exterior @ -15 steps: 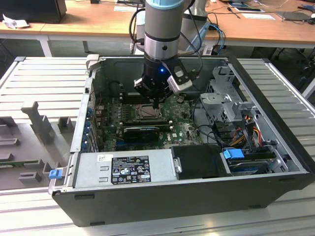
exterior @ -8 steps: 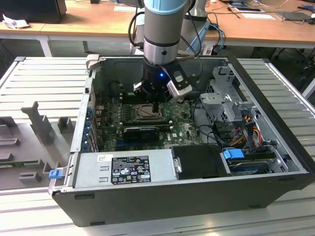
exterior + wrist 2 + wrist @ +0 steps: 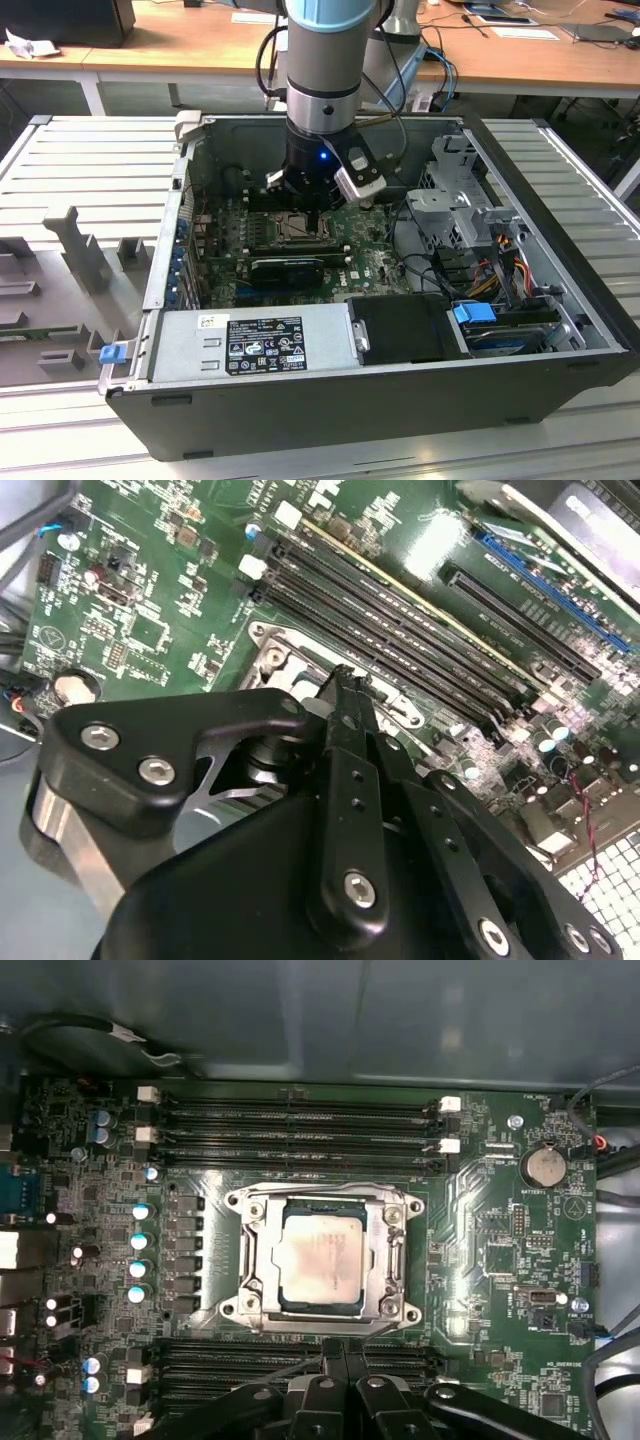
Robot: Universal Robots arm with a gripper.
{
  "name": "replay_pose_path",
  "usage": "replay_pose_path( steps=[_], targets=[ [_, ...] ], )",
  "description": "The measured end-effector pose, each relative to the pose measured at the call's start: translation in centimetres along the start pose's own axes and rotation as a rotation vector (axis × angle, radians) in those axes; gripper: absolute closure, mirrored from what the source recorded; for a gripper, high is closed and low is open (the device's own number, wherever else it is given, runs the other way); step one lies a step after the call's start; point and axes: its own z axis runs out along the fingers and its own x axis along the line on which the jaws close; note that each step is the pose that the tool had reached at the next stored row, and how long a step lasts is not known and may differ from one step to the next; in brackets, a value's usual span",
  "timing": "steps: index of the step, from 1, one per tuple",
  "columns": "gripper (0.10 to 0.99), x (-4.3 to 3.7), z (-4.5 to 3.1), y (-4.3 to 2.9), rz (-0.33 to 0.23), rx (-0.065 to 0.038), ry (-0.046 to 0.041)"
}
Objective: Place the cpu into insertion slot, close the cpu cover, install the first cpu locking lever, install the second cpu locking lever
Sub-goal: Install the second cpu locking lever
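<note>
Grooved metal table (image 3: 90,165): ribbed silver slats, carrying grey plastic fixtures at the exterior view's left and the computer case.
Computer case (image 3: 560,270): open dark steel box lying on its side, holding a green motherboard (image 3: 225,235), a boxy silver power supply (image 3: 250,340) and drive cages toward the exterior view's right.
Insertion slot (image 3: 325,1260): square socket on the motherboard between rows of long black memory slots (image 3: 300,1115), silver-rimmed with bolts at its corners.
Cpu (image 3: 320,1265): flat pale silver-grey square with a dull, smudged face, lying seated in the insertion slot.
Cpu cover (image 3: 262,1260): thin metal frame lying down around the cpu, its window showing the chip.
Gripper (image 3: 345,1355): matte black, bolted linkages, fingers pressed together with nothing between them, poised just beside the socket's edge.
</note>
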Motion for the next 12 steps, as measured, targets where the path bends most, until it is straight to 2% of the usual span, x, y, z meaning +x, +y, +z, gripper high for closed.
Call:
replay_pose_path(
  steps=[4, 7, 10, 12],
  targets=[
    [0.980, 0.80, 0.00, 0.02, 0.000, 0.000, 0.0000],
    [0.980, 1.07, 0.17, 0.02, 0.000, 0.000, 0.0000],
    [0.980, 2.13, 0.55, 0.00, 0.000, -0.001, 0.0001],
    [0.980, 2.23, 0.58, -0.19, 0.000, -0.001, 0.0000]
  ],
)
